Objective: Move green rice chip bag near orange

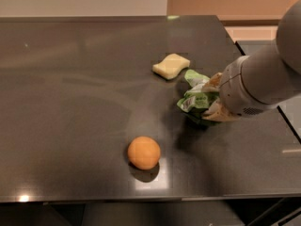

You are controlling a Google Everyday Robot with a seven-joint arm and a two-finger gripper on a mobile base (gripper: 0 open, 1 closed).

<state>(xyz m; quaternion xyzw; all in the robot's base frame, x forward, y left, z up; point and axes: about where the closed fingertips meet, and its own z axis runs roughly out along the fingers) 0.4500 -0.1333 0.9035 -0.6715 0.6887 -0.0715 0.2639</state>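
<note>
The green rice chip bag is crumpled, bright green with white patches, at the right of the dark table, right and a little beyond the orange. My gripper comes in from the right, its tan fingers closed on the bag's right side, one above and one below it. A dark shadow lies under the bag. The orange sits alone near the table's front edge, well apart from the bag. The bag's right half is hidden by the gripper and the grey arm.
A pale yellow sponge lies just behind and left of the bag. The dark table stretches left and back. Its right edge is close behind the arm, its front edge just below the orange.
</note>
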